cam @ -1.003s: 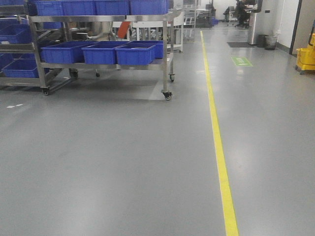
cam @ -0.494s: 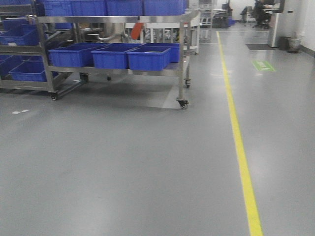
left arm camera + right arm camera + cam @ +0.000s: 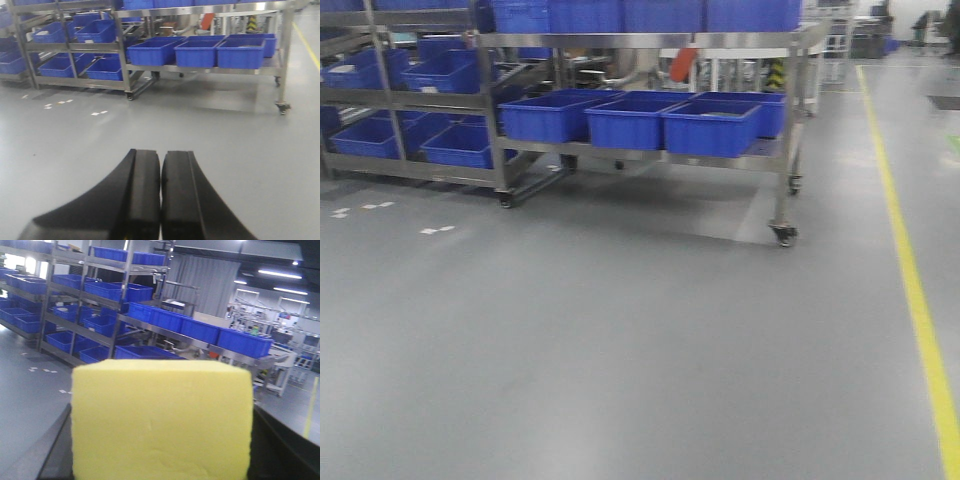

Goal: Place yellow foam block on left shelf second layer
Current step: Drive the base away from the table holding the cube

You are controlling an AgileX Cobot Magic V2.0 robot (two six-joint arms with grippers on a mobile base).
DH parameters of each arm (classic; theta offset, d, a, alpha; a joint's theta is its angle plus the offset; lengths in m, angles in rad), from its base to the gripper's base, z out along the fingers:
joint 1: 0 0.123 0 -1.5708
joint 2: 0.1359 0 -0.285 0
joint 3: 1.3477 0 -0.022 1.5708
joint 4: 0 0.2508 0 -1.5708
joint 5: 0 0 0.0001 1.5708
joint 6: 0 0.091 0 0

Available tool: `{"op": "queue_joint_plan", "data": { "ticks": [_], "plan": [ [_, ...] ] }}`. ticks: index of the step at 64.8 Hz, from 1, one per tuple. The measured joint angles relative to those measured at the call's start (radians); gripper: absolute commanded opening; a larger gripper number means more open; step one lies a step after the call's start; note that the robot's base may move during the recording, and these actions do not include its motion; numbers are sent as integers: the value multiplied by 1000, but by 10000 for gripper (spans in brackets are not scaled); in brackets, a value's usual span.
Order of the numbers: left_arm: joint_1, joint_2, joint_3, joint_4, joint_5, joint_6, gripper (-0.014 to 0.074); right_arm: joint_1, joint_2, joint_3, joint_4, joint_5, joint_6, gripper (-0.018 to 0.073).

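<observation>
Carrying a small bright yellow cube of matte foam (image 3: 160, 420) in the right gripper (image 3: 162, 452), pinched between dark fingers (image 3: 285, 450) on either flank and filling the lower middle of the right wrist view. Held up in the air, touching no shelf. Over to the left gripper (image 3: 160, 190): pressed flat together, holding nothing, pointing towards the racks. Ahead in the front view, facing a stainless steel wheeled rack (image 3: 640, 40) loaded with blue plastic bins (image 3: 630, 122), and further left another steel rack (image 3: 410, 97) with more blue bins on at least 2 tiers. Well apart from both, with bare grey floor (image 3: 620, 350) between and a yellow painted line (image 3: 920, 300) off to the right. Grasp done, by the look of it; approach and placing not yet done. Left to do, judging from here: close in on the left-hand rack, bring the cube level with its 2nd layer, set it down, let go. Hard to say at this range which tier counts as 2nd
</observation>
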Motion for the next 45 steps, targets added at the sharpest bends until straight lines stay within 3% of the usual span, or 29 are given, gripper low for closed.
{"op": "queue_joint_plan", "data": {
  "ticks": [45],
  "plan": [
    [0, 0, 0, 0, 0, 0, 136, 0, 0, 0, 0, 0, 0, 276]
  ]
}}
